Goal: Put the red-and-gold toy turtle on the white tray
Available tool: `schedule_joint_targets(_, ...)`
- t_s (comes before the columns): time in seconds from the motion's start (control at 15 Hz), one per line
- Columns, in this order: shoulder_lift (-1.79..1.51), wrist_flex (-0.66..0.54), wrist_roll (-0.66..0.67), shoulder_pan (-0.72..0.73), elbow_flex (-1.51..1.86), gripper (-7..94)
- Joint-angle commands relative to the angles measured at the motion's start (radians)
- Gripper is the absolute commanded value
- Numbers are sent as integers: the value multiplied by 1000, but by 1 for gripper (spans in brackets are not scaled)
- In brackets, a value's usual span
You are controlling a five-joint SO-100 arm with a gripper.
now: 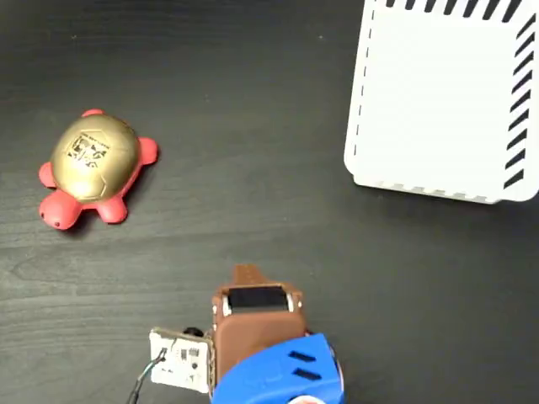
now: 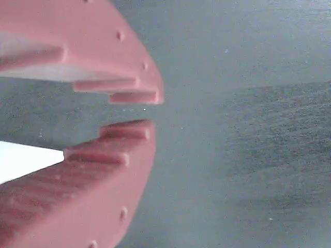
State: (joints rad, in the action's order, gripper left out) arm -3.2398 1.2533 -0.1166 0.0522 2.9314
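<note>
Turtle (image 1: pixel 93 166) not yet picked up.
Well left of the empty tray (image 1: pixel 438 101) on the tabletop (image 1: pixel 253 126); claw (image 2: pixel 139 109) nearly closed, holding nothing.

The arm (image 1: pixel 261 345) enters the fixed view at the bottom edge, folded low, with a blue segment nearest the edge and a brown wrist block above it. A small circuit board with wires sits on its left side. In the wrist view the hand (image 2: pixel 147 112) has pink, ridged fingers (image 2: pixel 103 170), the tips slightly apart, gripping nothing.
</note>
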Motion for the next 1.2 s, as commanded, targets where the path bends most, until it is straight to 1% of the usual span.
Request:
schedule_joint_targets(0.0, -11, 11, -21, 15, -6, 0)
schedule_joint_targets(0.8, -11, 11, -21, 15, -6, 0)
schedule_joint_targets(1.13, 17, -2, 25, 69, -11, 0)
